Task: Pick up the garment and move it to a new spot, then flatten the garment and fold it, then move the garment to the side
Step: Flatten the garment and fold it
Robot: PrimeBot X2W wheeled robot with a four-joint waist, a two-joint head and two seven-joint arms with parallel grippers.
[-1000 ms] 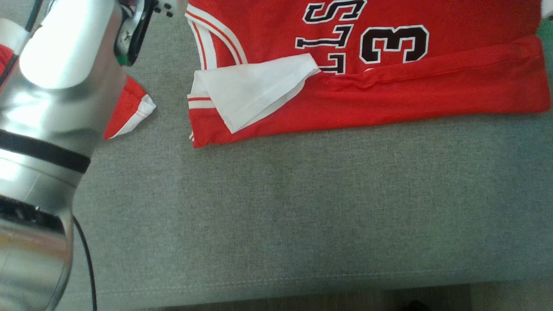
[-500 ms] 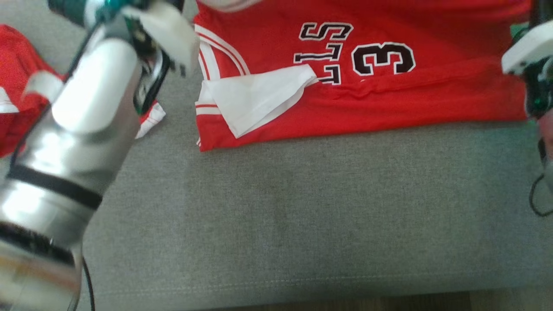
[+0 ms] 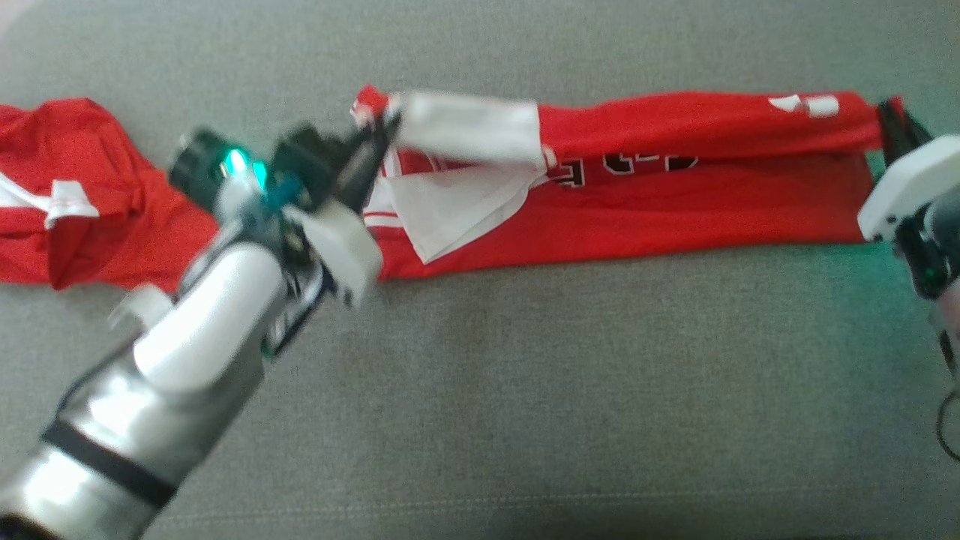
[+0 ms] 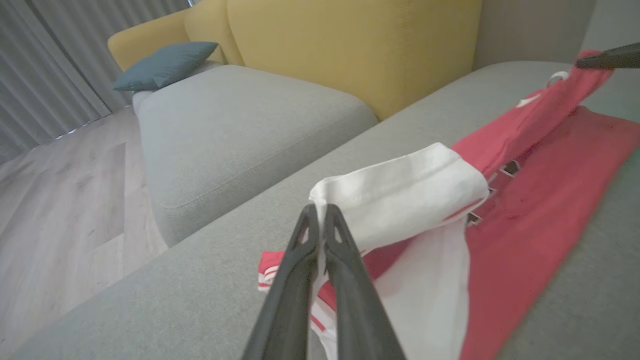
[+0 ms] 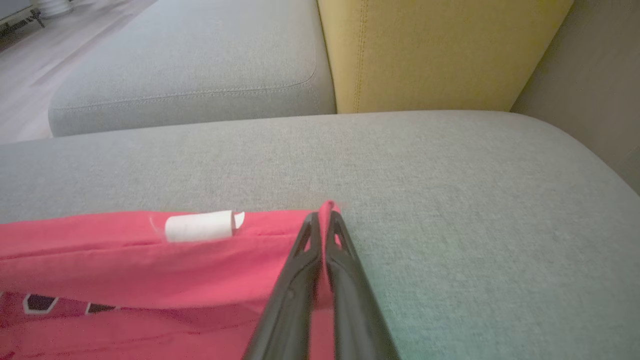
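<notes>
The garment (image 3: 675,217) is a red jersey with white trim and dark lettering, stretched as a long band across the grey sofa seat (image 3: 525,375). Its far edge is lifted and drawn over the lettering. My left gripper (image 3: 386,124) is shut on the white sleeve corner at the garment's left end, seen close up where the left gripper (image 4: 320,210) pinches the white cloth of the garment (image 4: 525,225). My right gripper (image 3: 889,112) is shut on the red corner at the right end, where the right gripper (image 5: 324,215) pinches the garment (image 5: 125,260) near a white label (image 5: 197,226).
A second red garment (image 3: 67,187) lies crumpled at the seat's left end. Behind the seat stand a yellow backrest (image 4: 350,45), a teal cushion (image 4: 165,62) and another grey seat (image 5: 190,65). Wooden floor (image 4: 50,200) lies beyond.
The head camera has tilted up, so the whole picture has shifted. Both grippers have drawn the garment's far edge toward me, over most of the lettering and number.
</notes>
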